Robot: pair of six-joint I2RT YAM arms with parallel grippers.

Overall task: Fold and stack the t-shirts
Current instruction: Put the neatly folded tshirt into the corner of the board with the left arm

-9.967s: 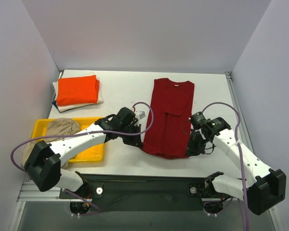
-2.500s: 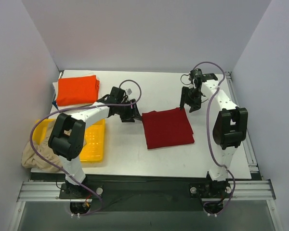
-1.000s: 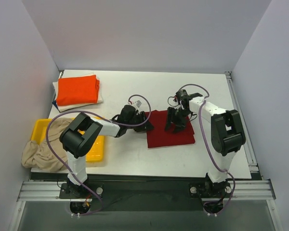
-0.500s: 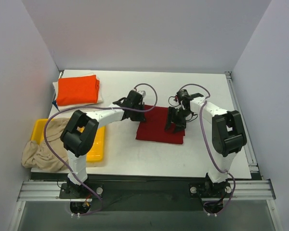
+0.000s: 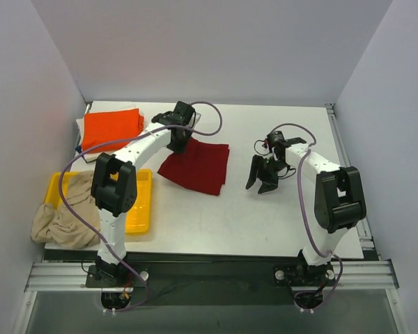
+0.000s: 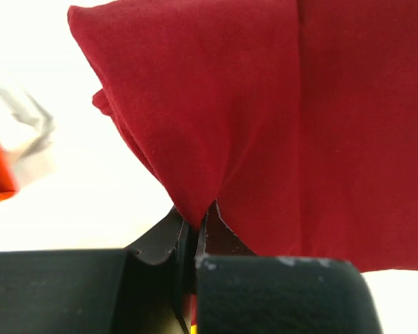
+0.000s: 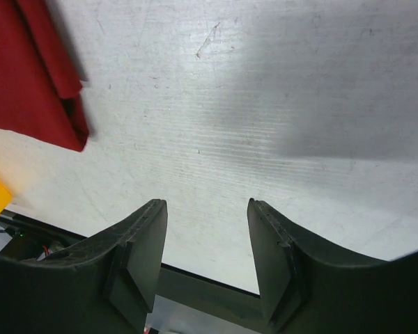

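Observation:
The folded dark red t-shirt (image 5: 197,165) lies skewed on the table, left of centre. My left gripper (image 5: 179,138) is shut on its far left corner; in the left wrist view the red cloth (image 6: 265,118) is pinched between the jaws of the left gripper (image 6: 194,229). A folded bright orange t-shirt (image 5: 111,129) tops a stack at the far left, over white and blue ones. A beige t-shirt (image 5: 63,217) hangs crumpled over the tray's near left. My right gripper (image 5: 258,183) is open and empty, apart from the red shirt, over bare table (image 7: 265,125). The red shirt's edge (image 7: 35,76) shows in the right wrist view.
A yellow plastic tray (image 5: 138,209) sits at the near left edge of the table. White walls close the table at the back and both sides. A metal rail runs along the near edge.
My left gripper has dragged the red shirt left and back toward the orange stack. My right gripper has let go of it, opened and moved back and slightly left.

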